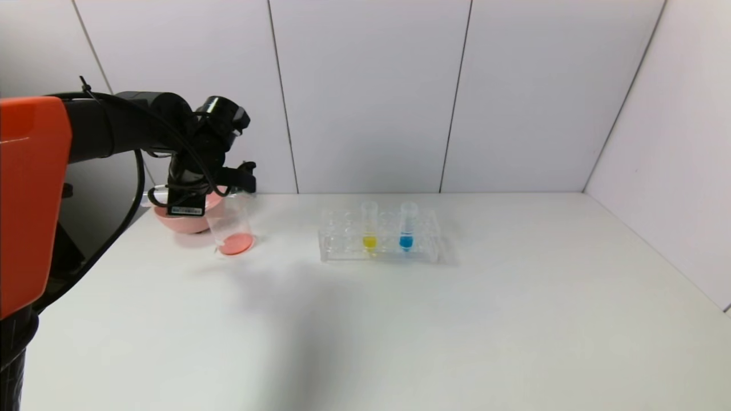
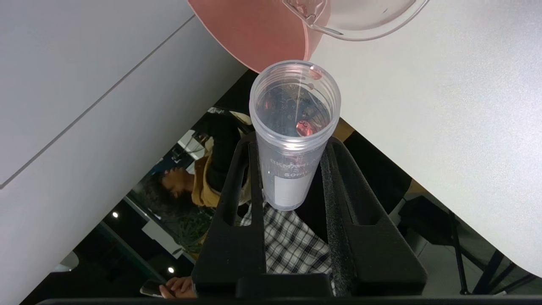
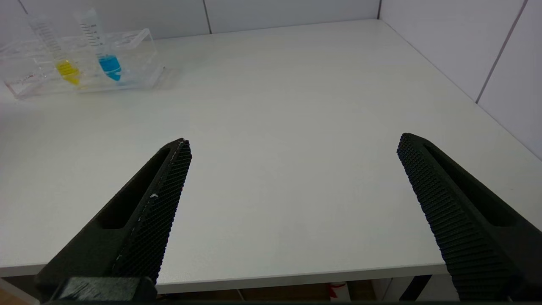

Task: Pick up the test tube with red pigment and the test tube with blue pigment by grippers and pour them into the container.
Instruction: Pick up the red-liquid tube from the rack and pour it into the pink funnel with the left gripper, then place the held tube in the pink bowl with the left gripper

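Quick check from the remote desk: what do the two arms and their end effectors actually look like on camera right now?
The left arm is black with a large orange section near the camera, and black cables loop along it. Its end effector is black and carries a small white labelled block. In the left wrist view its two fingers are flat, black and slotted. The right end effector has long, tapering black fingers with finely ribbed inner pads.

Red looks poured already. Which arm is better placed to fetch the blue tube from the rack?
Right, probably. The right gripper hangs open and empty over bare table, with the blue tube off to its left. The left gripper is shut on the red tube, beside the beaker.
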Action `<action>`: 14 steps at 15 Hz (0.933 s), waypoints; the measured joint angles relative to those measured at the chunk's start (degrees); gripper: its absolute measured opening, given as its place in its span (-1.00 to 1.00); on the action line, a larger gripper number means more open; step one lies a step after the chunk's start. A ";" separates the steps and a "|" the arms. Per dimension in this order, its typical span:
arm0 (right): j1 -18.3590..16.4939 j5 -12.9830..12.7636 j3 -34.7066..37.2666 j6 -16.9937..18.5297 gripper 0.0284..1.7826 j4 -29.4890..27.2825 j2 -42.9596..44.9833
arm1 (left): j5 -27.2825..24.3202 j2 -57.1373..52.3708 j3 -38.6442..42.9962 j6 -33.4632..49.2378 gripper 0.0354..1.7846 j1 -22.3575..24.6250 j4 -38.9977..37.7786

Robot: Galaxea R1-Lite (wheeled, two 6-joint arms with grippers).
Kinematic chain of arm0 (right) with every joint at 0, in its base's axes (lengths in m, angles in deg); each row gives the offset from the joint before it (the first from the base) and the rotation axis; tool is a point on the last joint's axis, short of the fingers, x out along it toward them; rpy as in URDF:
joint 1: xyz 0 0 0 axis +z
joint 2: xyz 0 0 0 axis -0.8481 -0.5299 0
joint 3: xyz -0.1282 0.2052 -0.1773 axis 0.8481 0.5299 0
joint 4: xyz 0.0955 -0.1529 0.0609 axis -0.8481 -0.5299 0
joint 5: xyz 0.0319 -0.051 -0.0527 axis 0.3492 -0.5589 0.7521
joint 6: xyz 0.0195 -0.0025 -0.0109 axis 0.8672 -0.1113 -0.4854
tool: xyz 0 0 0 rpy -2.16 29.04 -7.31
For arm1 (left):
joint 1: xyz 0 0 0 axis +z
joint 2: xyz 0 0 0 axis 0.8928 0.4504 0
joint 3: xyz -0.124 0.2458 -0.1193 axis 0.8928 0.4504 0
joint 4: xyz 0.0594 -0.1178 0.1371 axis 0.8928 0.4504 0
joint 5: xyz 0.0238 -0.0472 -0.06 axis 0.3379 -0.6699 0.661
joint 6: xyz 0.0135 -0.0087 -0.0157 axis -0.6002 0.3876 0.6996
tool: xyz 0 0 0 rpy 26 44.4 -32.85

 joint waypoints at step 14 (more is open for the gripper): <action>-0.02 0.00 0.00 0.00 0.99 0.00 0.00 | -46.76 -7.74 2.82 22.47 -0.55 16.13 -8.68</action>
